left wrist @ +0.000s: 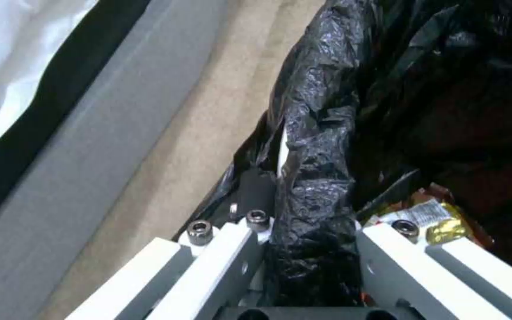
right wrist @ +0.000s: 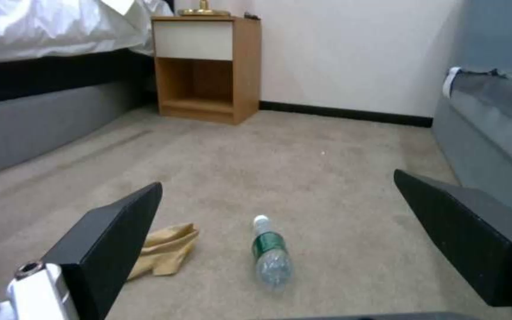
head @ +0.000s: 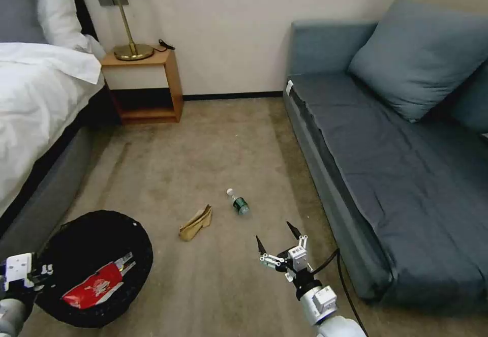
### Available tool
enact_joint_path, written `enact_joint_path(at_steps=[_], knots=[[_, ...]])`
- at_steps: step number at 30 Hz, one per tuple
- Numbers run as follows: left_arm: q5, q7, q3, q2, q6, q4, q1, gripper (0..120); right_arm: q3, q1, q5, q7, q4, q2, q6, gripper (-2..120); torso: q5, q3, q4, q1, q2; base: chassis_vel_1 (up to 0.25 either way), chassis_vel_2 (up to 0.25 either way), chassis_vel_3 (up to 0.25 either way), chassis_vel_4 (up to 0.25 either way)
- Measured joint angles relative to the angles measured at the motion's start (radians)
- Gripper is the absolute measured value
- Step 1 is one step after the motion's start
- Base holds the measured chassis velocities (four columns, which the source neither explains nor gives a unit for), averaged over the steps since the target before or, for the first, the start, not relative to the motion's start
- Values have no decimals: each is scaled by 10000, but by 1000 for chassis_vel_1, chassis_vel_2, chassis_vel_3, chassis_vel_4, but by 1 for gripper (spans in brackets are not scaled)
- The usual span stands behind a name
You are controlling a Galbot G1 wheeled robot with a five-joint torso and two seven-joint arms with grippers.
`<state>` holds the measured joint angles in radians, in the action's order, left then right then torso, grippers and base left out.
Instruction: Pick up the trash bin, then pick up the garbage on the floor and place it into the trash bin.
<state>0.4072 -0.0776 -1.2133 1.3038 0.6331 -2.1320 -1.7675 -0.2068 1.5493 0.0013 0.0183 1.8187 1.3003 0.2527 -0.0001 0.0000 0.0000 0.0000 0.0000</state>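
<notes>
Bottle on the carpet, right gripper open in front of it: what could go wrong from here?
1. The bottle lies on its side ahead of the open right gripper fingers; being round, it may roll away on contact.
2. The paper bag lies close beside it and could be clipped or pushed.
3. The left gripper grips the trash bin by its bag-covered rim alone; the liner looks slippery, so the bin could slip or tilt.

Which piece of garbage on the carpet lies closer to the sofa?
The clear bottle with the green label; it lies nearer the sofa, while the tan paper bag lies toward the trash bin.
</notes>
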Motion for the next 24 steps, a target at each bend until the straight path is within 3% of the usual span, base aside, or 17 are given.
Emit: enact_joint_path(at_steps=[14,24], knots=[[6,-26,-319,97,-66,44,-125,3,216,-79,-196,0,-157,-49,-82,100,3,0,1,0,0,-150,149,151,-145],[-180,-19,-293,101,-158,71,-174,3,485,-284,-148,-12,-442,-151,-208,100,0,0,-1,0,0,-170,161,158,-163]])
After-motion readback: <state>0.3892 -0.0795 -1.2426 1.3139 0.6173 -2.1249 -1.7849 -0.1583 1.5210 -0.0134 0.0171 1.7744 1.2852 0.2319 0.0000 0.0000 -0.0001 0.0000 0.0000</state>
